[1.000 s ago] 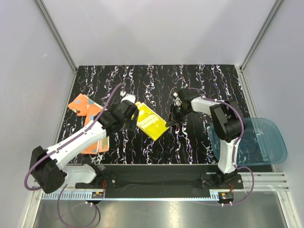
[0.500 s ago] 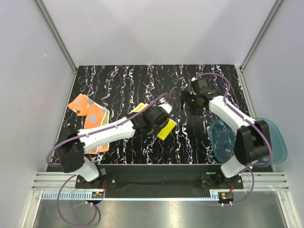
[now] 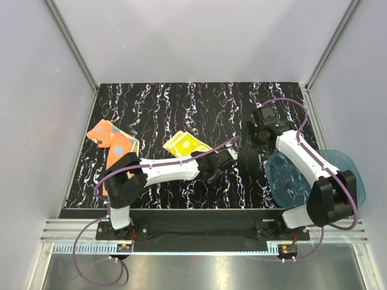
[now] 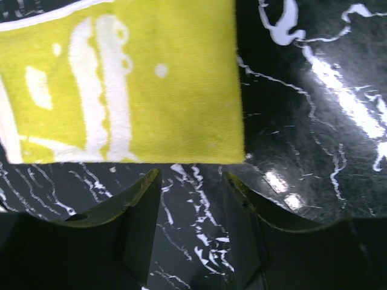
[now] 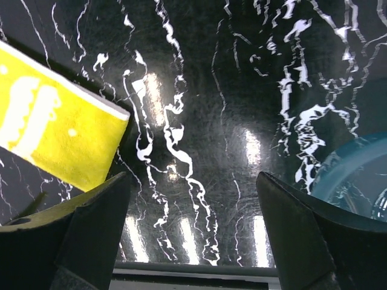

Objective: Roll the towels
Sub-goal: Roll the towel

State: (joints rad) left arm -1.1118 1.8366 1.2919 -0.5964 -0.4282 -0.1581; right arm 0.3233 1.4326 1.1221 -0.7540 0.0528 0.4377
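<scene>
**Towel Position and Pincer Status**

The bright yellow cloth towel (image 3: 186, 145) lies flat on the black marbled tabletop (image 3: 181, 103). The orange polka-dot towel (image 3: 115, 145) lies at the left edge. Left pincer (image 4: 190, 181): partly apart, empty, just beside the yellow towel's edge. Right pincer (image 5: 190, 199): wide apart, empty.

Glossy black worktop (image 3: 199, 103) veined with white marbling, reflecting overhead light as bright patches. Plain pale walls (image 3: 199, 36) enclose it on three sides, joined by aluminium frame posts (image 3: 72, 45). A brushed metal ledge (image 3: 199, 272) runs along the near edge.
</scene>
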